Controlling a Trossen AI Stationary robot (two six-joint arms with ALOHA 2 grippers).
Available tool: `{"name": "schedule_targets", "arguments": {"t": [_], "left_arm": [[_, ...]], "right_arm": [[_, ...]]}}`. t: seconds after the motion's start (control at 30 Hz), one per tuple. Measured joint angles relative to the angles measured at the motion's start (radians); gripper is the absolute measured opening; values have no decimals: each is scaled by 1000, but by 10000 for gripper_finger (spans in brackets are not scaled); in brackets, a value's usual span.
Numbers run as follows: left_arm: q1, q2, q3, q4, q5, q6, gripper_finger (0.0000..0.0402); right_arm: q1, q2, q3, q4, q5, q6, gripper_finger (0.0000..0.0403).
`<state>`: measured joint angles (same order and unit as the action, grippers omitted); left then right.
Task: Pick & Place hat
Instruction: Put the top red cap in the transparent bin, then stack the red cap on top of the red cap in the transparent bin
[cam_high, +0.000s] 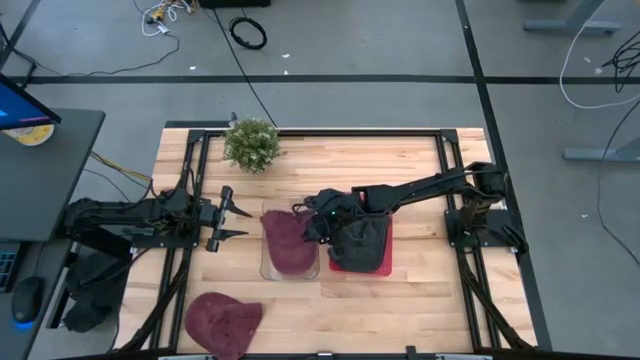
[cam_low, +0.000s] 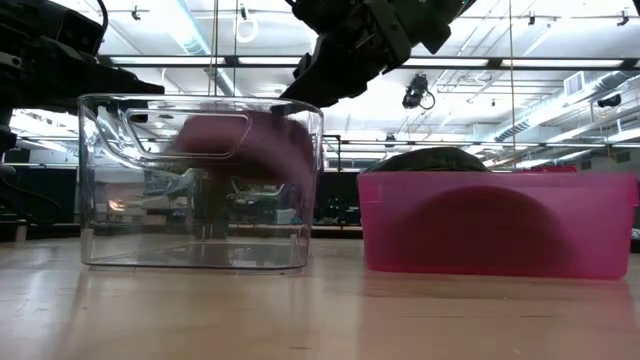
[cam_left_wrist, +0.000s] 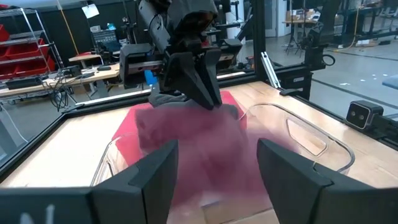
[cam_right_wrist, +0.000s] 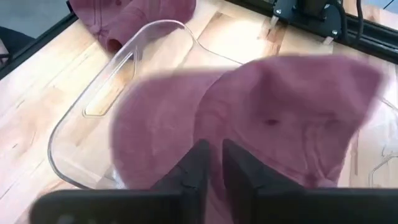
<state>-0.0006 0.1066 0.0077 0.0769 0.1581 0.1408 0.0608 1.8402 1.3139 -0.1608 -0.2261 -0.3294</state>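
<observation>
One camera hangs above, facing straight down on the whole tabletop (cam_high: 420, 290) and both arms. A second sits at tabletop level, close to the clear bin (cam_low: 200, 185) and pink bin (cam_low: 495, 225), looking level into the room behind. The left wrist camera looks across the tabletop at the clear bin from a little way off. The right wrist camera looks down into it from very near. All four views share the clear bin.
</observation>
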Motion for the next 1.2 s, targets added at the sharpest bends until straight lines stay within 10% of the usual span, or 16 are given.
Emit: {"name": "schedule_targets", "arguments": {"t": [0.57, 1.2], "left_arm": [[0, 0, 0, 0, 0, 0, 222], [0, 0, 0, 3, 0, 0, 222]], "right_arm": [[-1, -38, 0, -46, 126, 29, 197], [-1, -112, -14, -186, 206, 220, 205]]}}
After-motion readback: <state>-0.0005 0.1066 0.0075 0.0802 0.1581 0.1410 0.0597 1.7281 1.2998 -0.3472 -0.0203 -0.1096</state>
